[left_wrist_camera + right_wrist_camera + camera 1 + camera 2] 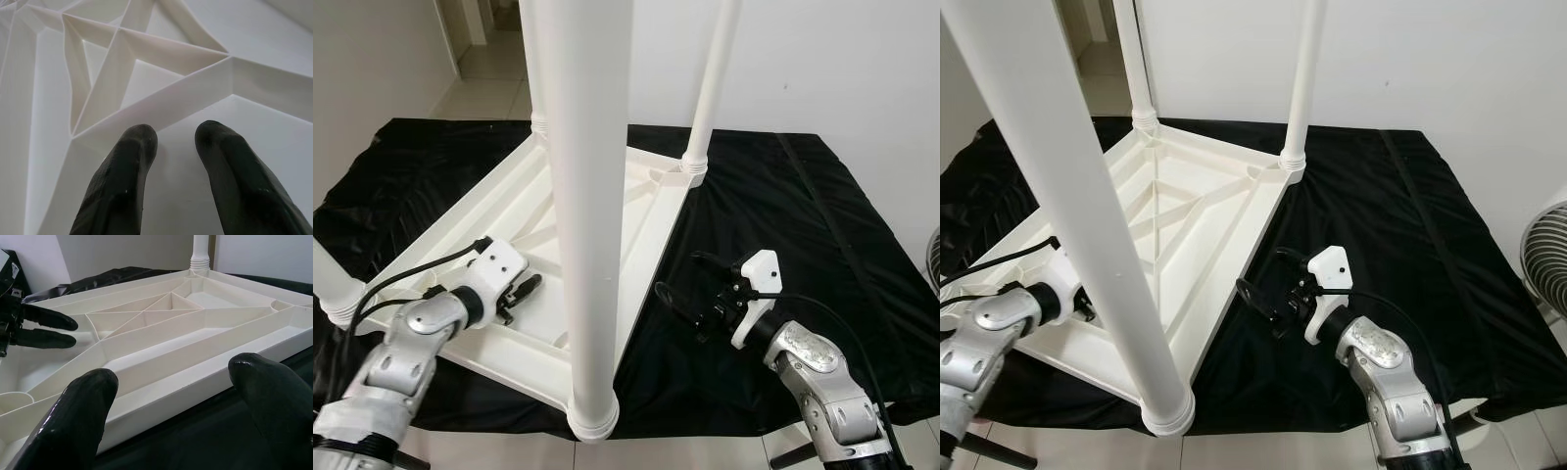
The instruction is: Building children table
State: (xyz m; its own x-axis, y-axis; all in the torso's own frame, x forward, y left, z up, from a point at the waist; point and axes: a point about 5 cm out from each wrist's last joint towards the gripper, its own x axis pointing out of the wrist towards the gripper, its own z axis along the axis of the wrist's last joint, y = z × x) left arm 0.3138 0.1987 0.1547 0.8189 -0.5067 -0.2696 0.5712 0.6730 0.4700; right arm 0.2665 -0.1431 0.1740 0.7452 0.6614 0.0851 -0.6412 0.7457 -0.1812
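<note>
Over the ribbed underside of the upturned white tabletop (519, 211), the left claw (521, 292) hovers with its two black fingers (127, 166) slightly parted, grasping nothing, their tips just above a raised plastic rib. The right claw (688, 311) waits just beside the tabletop's right edge, above the black sheet (773, 215), its fingers spread wide and empty, pointing toward that edge.

The tabletop lies face down on the black sheet, which is spread over a work table on a pale tiled floor (489, 78). Its underside shows a lattice of stiffening ribs. White tubular legs stand upright from the corner sockets: one thick leg (592, 225) rises from the corner nearest the camera, a second leg (713, 83) from the far right corner, and a third leg (1136, 69) from the far left corner. At the near left corner the base of a fourth leg (335, 279) shows in its socket, though its upper length is cut off by the frame.

Judging by this, the assembly looks nearly finished, with a leg apparently seated at each corner. What probably remains is pressing each leg fully home and turning the table upright. Whether every leg is firmly locked cannot be told from here.
</note>
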